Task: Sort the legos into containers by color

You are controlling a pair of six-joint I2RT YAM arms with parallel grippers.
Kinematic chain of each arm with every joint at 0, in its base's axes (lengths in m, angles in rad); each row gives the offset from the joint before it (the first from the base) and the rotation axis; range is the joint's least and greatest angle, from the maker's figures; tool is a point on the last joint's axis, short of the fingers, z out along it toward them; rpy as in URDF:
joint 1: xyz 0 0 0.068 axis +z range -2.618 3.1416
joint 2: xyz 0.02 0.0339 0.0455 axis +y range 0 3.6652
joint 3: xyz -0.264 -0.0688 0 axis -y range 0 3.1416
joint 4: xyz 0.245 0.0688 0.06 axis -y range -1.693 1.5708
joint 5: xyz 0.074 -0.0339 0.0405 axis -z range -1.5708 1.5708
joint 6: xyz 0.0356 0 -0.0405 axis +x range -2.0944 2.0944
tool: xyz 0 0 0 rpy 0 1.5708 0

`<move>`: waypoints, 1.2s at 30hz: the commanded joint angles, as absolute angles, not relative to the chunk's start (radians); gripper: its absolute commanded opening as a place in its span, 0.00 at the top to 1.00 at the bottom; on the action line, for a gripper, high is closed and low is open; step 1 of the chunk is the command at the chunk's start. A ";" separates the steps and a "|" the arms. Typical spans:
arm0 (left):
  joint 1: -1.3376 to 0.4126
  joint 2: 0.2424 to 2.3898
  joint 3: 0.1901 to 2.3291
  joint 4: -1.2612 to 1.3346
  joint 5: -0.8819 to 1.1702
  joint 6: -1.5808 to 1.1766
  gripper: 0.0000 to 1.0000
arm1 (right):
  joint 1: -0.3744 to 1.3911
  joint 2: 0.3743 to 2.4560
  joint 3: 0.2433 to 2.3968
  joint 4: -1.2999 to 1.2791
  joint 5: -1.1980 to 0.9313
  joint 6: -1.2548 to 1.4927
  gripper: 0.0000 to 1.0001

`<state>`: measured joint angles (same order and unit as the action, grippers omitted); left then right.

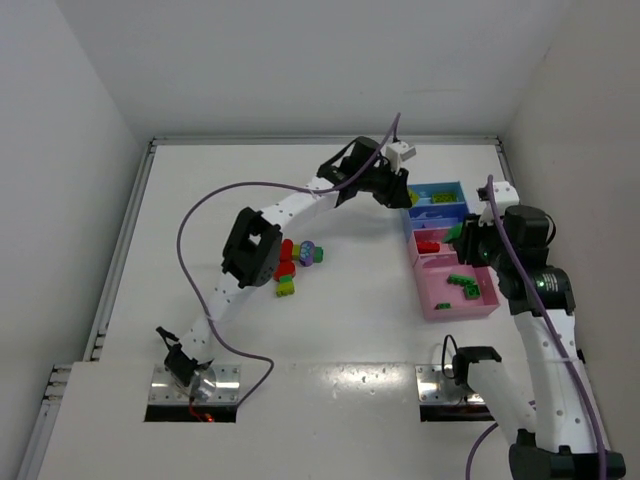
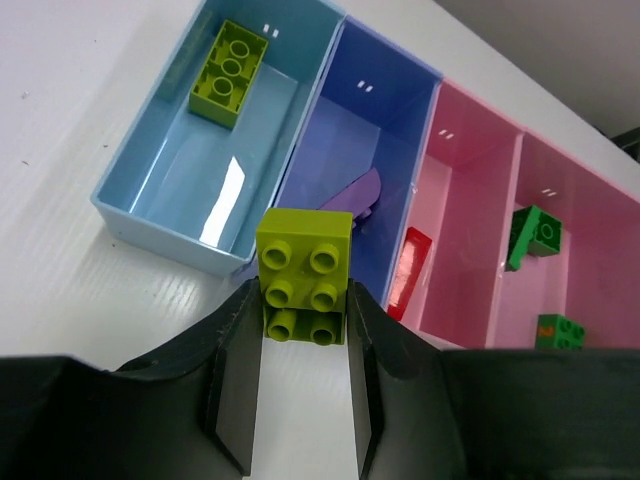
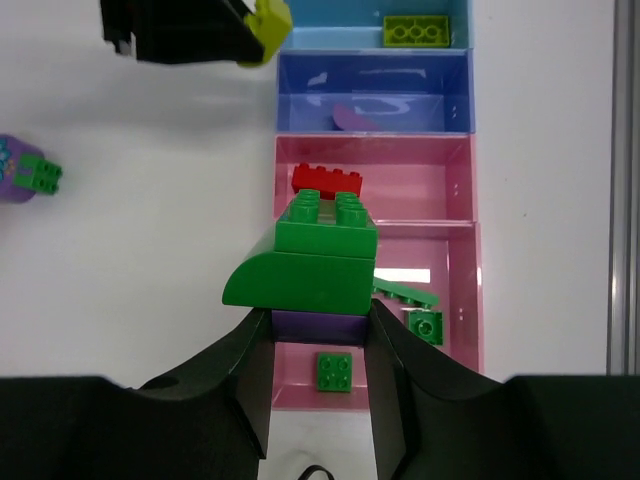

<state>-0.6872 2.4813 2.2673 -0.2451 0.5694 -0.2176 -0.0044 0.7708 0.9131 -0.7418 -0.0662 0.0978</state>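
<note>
Simultaneously, toward the table's (image 1: 350, 330) right edge, the left gripper (image 2: 302, 296) clamps a yellow-green brick (image 2: 303, 262) beside the light-blue tray (image 2: 160, 190) where its twin (image 2: 228, 72) lies, color-matched, while the right gripper (image 3: 318, 325) pinches a purple piece with a green one on it above the pink tray (image 3: 455, 320) collecting greens.

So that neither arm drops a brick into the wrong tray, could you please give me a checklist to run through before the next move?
1. Left claw grips yellow-green brick: ok.
2. That brick above light blue tray, where the matching brick lies: not ok, it hangs at the near wall.
3. Right claw grips purple piece: ok.
4. Load is one colour: not ok, green piece sits on top.
5. Load above pink compartment with green bricks: ok.
6. Claws apart: ok.
</note>
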 commanded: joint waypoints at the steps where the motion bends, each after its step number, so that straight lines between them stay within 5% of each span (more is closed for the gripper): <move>1: -0.684 2.496 2.344 -0.152 0.529 -0.227 0.99 | -0.009 0.759 0.985 -0.761 -0.009 0.162 1.00; 16: -0.675 2.629 2.367 0.179 0.529 -0.379 0.88 | -0.038 0.788 0.956 -0.742 -0.112 0.184 1.00; 19: -0.684 2.660 2.378 0.202 0.520 -0.403 0.79 | -0.048 0.798 0.956 -0.742 -0.130 0.184 1.00; 22: -0.684 2.684 2.396 0.212 0.511 -0.403 0.54 | -0.058 0.808 0.956 -0.742 -0.149 0.184 1.00; 26: -0.684 2.695 2.396 0.212 0.511 -0.403 0.33 | -0.058 0.818 0.956 -0.733 -0.170 0.184 1.00; 30: -0.684 2.672 2.396 0.212 0.511 -0.403 0.23 | -0.058 0.818 0.946 -0.723 -0.221 0.172 1.00; 36: -0.664 2.464 2.290 0.125 0.639 -0.390 0.23 | -0.058 0.851 0.937 -0.745 -0.391 0.016 1.00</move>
<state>-0.6788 2.6690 2.3280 0.1390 0.5510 -0.4049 -0.0521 0.8299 0.9409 -0.7650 -0.2752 0.1001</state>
